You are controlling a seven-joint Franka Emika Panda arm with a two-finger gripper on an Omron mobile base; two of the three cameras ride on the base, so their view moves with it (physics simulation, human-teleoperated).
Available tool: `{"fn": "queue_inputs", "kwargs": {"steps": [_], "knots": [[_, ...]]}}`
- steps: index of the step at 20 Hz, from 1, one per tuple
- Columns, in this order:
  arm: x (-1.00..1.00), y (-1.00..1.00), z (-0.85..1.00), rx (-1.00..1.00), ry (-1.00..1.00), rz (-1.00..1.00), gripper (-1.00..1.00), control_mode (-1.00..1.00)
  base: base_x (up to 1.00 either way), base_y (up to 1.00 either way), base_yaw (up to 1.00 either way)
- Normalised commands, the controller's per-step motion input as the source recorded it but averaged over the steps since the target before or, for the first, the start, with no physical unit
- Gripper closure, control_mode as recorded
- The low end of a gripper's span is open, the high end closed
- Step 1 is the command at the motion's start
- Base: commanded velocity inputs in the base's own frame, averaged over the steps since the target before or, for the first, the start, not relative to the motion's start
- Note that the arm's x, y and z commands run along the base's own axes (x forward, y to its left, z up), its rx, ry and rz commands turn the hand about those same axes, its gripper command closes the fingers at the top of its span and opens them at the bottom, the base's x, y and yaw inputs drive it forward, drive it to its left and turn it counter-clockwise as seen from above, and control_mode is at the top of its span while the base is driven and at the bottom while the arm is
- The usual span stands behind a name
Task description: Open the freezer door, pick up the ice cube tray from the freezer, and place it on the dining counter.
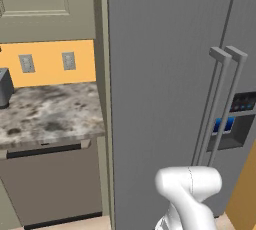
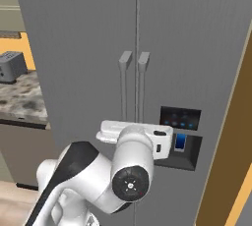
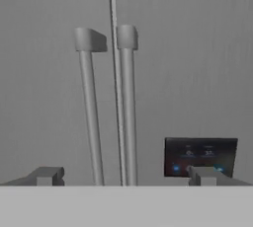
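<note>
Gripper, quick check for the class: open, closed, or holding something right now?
Gripper: open, jaws wide apart and holding nothing, facing the two bar handles of the shut fridge and freezer doors.

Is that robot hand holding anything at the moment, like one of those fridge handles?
No, nothing. The gripper is open, its fingertips apart in front of the shut freezer door, short of its bar handle.
</note>
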Motion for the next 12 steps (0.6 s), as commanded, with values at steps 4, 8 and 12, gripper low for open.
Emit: {"fn": "queue_inputs", "kwargs": {"steps": [4,8,12], "knots": [[0.23,-0.18,0.00,0.00,-0.20,0.02,-1.00,-1.00,0.00,0.00,0.00],[0.31,-0.10,0.00,0.00,-0.18,0.03,-1.00,-1.00,0.00,0.00,0.00],[0.41,0.00,0.00,0.00,-0.14,0.01,-1.00,-1.00,0.00,0.00,0.00]]}}
